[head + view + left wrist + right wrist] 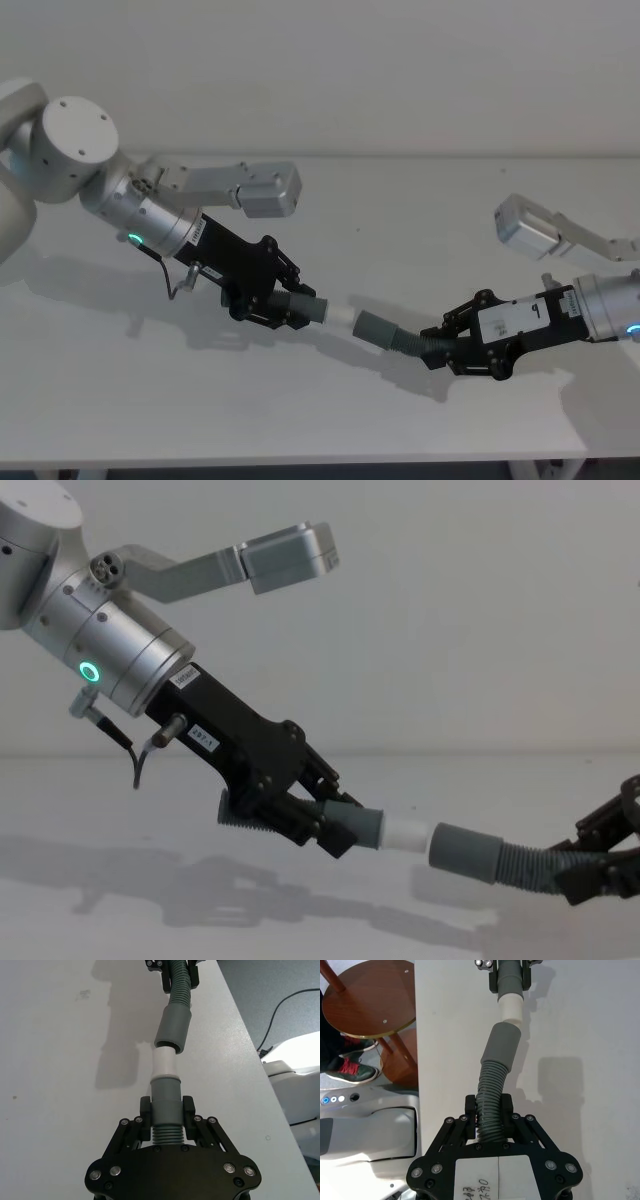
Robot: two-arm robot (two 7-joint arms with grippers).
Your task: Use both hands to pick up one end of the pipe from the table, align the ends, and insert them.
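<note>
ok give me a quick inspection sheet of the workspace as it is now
Surface: white table, bare apart from faint specks.
Job's things: pipe piece with whitish tip and pipe piece with open grey cuff, both held off the table, ends nearly meeting, slightly out of line, not inserted.
Clutter: nothing seen.
Grippers: left gripper shut on the tipped piece's cuff; right gripper shut on the other piece's ribbed part.
Cables: thin wire loop at the left wrist.
Surroundings: round wooden stool beside the table.
</note>
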